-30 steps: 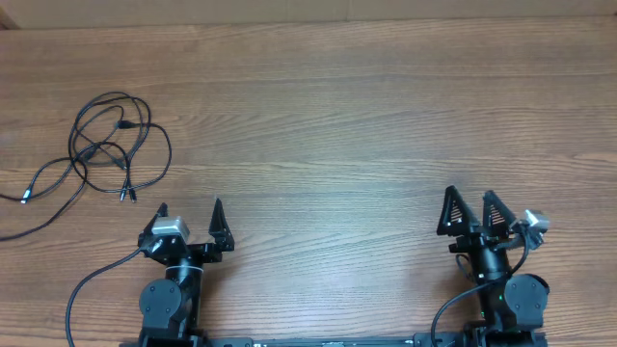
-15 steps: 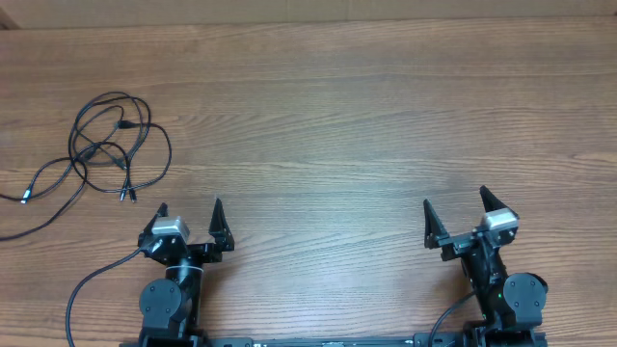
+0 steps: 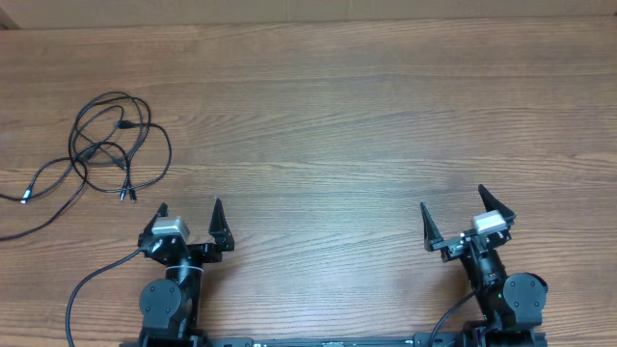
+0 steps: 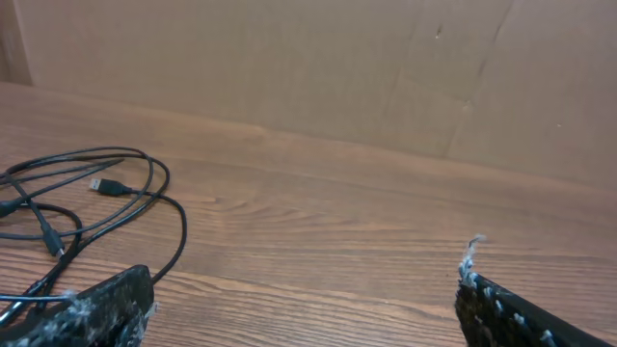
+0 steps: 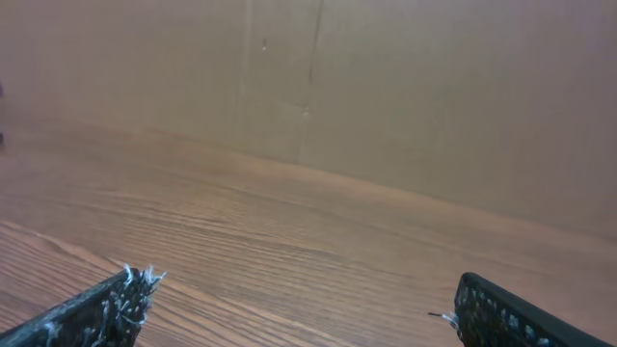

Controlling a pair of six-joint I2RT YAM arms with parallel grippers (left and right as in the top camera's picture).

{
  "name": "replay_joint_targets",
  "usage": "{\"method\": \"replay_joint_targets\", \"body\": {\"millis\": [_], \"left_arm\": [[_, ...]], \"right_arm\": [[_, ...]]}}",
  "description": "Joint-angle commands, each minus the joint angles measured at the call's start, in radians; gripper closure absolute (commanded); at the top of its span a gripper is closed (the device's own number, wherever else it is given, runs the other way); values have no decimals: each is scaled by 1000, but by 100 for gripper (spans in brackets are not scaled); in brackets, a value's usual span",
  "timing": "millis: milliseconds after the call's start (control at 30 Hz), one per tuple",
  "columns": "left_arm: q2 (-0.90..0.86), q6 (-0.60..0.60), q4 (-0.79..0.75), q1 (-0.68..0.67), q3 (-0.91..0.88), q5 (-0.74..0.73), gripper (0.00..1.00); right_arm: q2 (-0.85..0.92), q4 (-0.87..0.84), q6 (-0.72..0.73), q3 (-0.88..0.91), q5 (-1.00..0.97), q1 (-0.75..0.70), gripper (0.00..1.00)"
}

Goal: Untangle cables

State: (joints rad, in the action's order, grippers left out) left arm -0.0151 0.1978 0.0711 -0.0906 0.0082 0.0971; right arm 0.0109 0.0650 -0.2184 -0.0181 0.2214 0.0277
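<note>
Wood-grain tabletop (image 3: 337, 116) seen from overhead, with a brown cardboard backdrop (image 4: 289, 67) closing the far side in both wrist views.

**Change.** Over the last second the right gripper (image 3: 452, 199) has turned at the wrist: a second ago its fingers appeared close together and side-on, whereas now they are spread broadly across the view and sit slightly further left. The left gripper (image 3: 189, 204) has not moved. Both stand wide apart and hold nothing. The cables (image 3: 106, 145) have not shifted, so untangling is judged not yet begun; the right arm appears only to be squaring up.

**Position.** The cables lie at the table's far left, beyond and to the left of the left gripper and well apart from the right one. They show at the left edge of the left wrist view and not at all in the right wrist view.

**Orientation.** Overlapping loops form the far part of the bundle. From them loose tails run diagonally toward the left edge and the robot's side, giving the bundle's long axis. One tail ends in a silvery plug (image 3: 26, 198) pointing left; two short ends (image 3: 126, 194) point toward the robot.
</note>
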Motion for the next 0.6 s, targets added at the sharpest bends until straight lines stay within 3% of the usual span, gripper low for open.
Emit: {"method": "replay_joint_targets", "body": {"millis": [0, 167, 300, 567], "left_arm": [[11, -26, 0, 8, -3, -9, 1], [11, -26, 0, 8, -3, -9, 0], [11, -26, 0, 8, -3, -9, 0], [11, -26, 0, 8, -3, -9, 0]], "right_arm": [[-8, -6, -48, 11, 5, -4, 0], [-8, -5, -25, 11, 5, -4, 0], [-8, -6, 275, 11, 4, -4, 0], [-8, -6, 293, 11, 1, -4, 0]]}}
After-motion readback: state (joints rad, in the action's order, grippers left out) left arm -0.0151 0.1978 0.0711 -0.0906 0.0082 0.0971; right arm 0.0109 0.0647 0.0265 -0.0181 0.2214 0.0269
